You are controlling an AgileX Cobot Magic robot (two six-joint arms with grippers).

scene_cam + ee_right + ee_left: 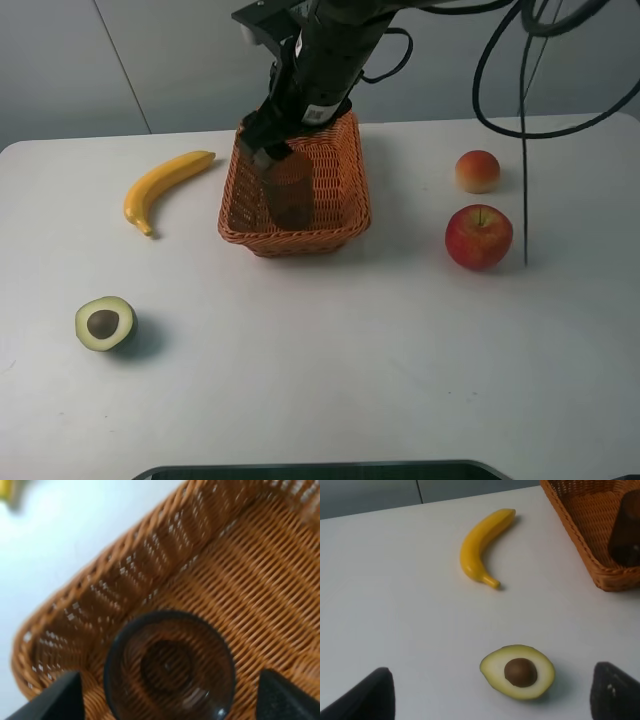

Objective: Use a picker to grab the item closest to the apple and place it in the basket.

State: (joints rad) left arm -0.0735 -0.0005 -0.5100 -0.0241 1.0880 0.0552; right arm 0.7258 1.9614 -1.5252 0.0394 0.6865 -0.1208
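The smoky dark cup [290,190] stands upright inside the wicker basket [350,215], near its front-left wall. In the right wrist view I look down into the cup [170,665] on the basket's woven floor [260,580]. The black picker arm [315,60] reaches down over the basket from behind. My right gripper [167,697] is open, its fingertips [50,697] standing clear of the cup on either side. The red apple [479,237] rests on the table to the right. My left gripper [490,695] is open over bare table and does not show in the exterior view.
A small orange-pink fruit [478,171] lies just behind the apple. A banana [165,185] lies left of the basket and a halved avocado [105,323] at the front left. Black cables [525,150] hang near the apple.
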